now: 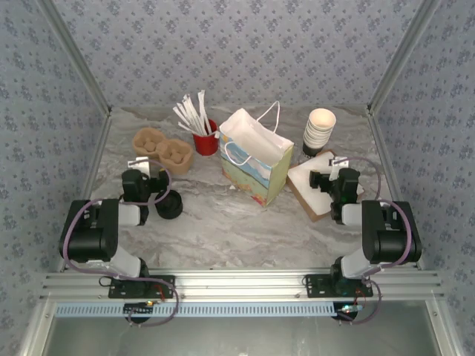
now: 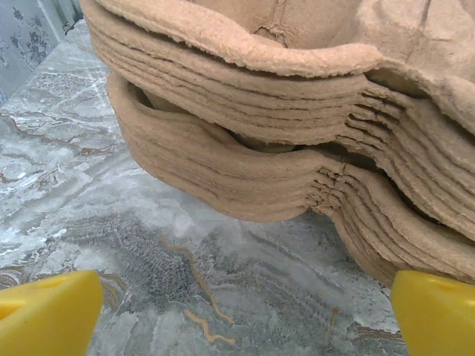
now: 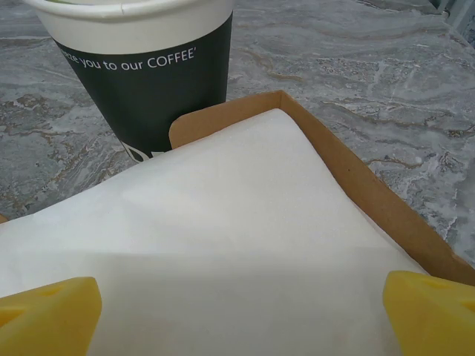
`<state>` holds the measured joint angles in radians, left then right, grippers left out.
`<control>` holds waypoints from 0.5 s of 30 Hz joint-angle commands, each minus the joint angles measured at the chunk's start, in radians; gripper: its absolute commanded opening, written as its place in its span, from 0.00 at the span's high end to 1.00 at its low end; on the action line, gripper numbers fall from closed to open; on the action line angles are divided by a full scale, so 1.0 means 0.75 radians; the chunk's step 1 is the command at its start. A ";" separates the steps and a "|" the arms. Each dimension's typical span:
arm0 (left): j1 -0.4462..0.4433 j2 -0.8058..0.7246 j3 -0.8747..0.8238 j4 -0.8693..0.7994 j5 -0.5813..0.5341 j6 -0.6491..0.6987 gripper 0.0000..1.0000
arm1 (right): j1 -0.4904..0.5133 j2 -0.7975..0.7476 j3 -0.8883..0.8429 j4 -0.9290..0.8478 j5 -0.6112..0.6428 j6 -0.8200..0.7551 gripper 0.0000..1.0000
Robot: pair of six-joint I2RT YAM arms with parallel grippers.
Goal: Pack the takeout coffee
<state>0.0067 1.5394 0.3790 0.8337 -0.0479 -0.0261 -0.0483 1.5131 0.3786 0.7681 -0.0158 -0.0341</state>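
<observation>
Marble table (image 1: 223,222), one gift bag (image 1: 256,159), one takeout coffee (image 1: 170,205), left and right jaws wide.

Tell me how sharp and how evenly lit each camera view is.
Top external: soft, even light, sharp throughout, faint shadows by the gift bag. Left wrist: pulp trays crisp, left fingertips blurred. Right wrist: lettering on the paper cup readable, white paper bright and nearly featureless, right fingertips soft.
</observation>
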 commanded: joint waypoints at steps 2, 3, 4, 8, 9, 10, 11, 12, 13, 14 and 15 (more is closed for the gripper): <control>0.011 -0.005 0.035 -0.004 0.029 0.013 0.01 | 0.000 0.012 0.020 0.028 -0.007 0.015 0.00; 0.011 -0.004 0.035 -0.003 0.029 0.014 0.01 | 0.000 0.013 0.020 0.029 -0.006 0.015 0.00; 0.011 -0.004 0.035 -0.004 0.029 0.014 0.01 | 0.000 0.013 0.020 0.029 -0.007 0.015 0.00; 0.010 -0.004 0.034 -0.003 0.029 0.013 0.01 | -0.003 0.012 0.019 0.031 -0.008 0.018 0.00; 0.013 -0.005 0.037 -0.005 0.028 0.012 0.01 | -0.002 0.012 0.019 0.031 -0.011 0.017 0.00; 0.013 -0.005 0.036 -0.005 0.029 0.010 0.01 | -0.005 0.012 0.018 0.031 -0.015 0.018 0.00; 0.013 -0.005 0.036 -0.005 0.029 0.011 0.01 | -0.007 0.011 0.017 0.034 -0.019 0.019 0.00; 0.012 -0.004 0.037 -0.005 0.028 0.010 0.01 | -0.008 0.006 0.013 0.037 -0.028 0.021 0.00; 0.012 -0.005 0.037 -0.005 0.027 0.010 0.01 | -0.010 0.006 0.017 0.028 -0.033 0.019 0.00; 0.012 -0.005 0.036 -0.005 0.029 0.012 0.01 | -0.012 0.006 0.017 0.033 -0.033 0.020 0.00; 0.013 -0.006 0.034 -0.003 0.027 0.010 0.01 | -0.013 0.006 0.017 0.031 -0.034 0.021 0.00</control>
<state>0.0093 1.5394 0.3790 0.8333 -0.0406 -0.0261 -0.0483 1.5131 0.3786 0.7681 -0.0242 -0.0338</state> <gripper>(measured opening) 0.993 0.999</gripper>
